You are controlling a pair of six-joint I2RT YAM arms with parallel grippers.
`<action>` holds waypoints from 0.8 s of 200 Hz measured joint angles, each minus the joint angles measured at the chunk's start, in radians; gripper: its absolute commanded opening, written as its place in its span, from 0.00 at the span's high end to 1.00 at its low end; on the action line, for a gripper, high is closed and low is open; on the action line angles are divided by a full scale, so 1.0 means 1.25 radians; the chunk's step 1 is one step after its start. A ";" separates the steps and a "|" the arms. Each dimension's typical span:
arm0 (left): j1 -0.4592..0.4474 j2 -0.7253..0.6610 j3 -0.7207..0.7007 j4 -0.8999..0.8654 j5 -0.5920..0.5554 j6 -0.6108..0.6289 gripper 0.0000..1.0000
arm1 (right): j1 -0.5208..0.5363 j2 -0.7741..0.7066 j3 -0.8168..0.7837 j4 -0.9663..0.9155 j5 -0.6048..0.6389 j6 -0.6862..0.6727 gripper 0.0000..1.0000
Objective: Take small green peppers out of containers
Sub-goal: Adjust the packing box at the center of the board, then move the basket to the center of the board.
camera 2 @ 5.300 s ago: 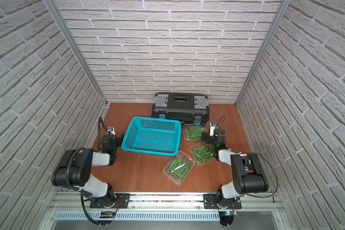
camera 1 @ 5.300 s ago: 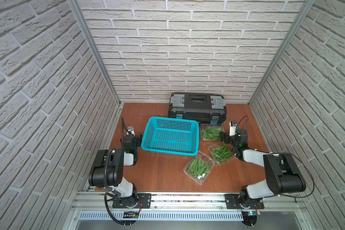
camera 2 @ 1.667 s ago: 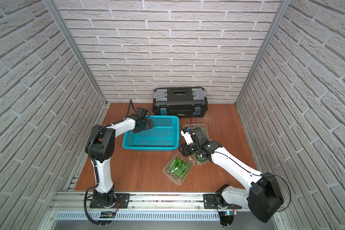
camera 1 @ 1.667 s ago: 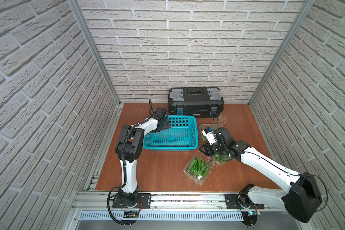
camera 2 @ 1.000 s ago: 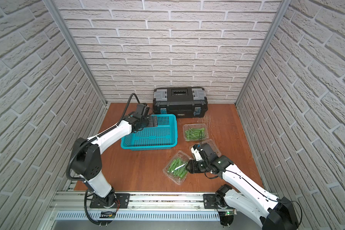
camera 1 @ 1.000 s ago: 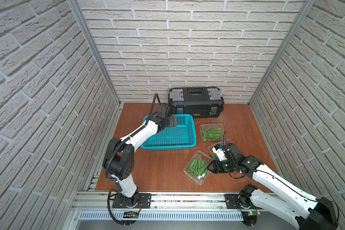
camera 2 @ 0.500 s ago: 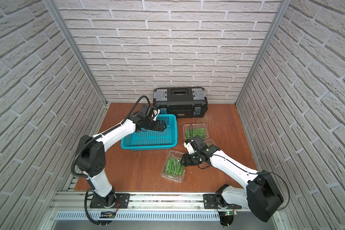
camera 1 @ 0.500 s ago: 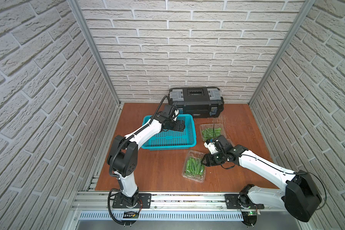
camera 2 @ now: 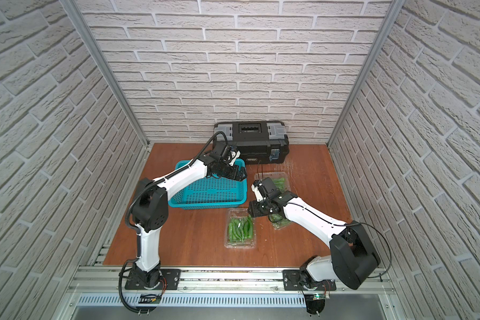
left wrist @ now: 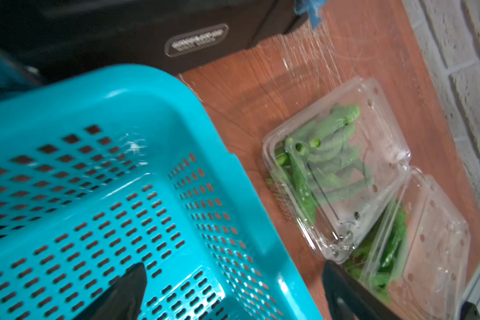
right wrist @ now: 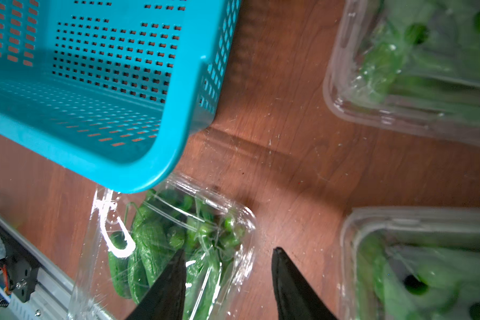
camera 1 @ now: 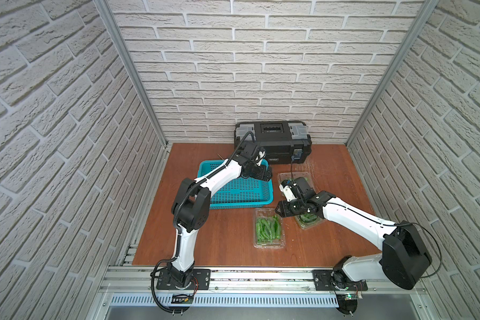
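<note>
left gripper was spread wide and held nothing, hovering over the far right corner of the teal basket, close to the black toolbox. right gripper was partly spread, pinching nothing. Its jaws straddled a corner of the nearest container, one finger above the lid, the other above bare tabletop. small green peppers all sat inside the three clear containers, and the lids looked shut. middle container lay partly under the right arm. far container sat just beside the basket.
</note>
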 measured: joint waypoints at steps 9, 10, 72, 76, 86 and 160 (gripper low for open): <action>-0.007 0.013 0.014 -0.014 -0.009 0.003 0.02 | 0.000 -0.002 -0.001 0.001 0.004 0.000 0.48; -0.007 0.016 0.016 -0.016 -0.011 0.003 0.02 | 0.000 -0.002 -0.001 0.001 0.005 0.000 0.48; -0.009 0.076 0.081 -0.092 -0.109 -0.016 0.02 | 0.000 -0.063 -0.032 0.006 0.018 0.000 0.48; -0.009 0.076 0.081 -0.096 -0.115 -0.016 0.02 | 0.000 -0.064 -0.032 0.006 0.017 0.000 0.48; -0.004 0.076 0.081 -0.104 -0.123 -0.018 0.02 | 0.000 -0.067 -0.033 0.007 0.013 -0.002 0.48; 0.154 -0.041 -0.062 -0.139 -0.168 -0.009 0.02 | 0.000 -0.061 -0.043 0.022 -0.071 -0.033 0.48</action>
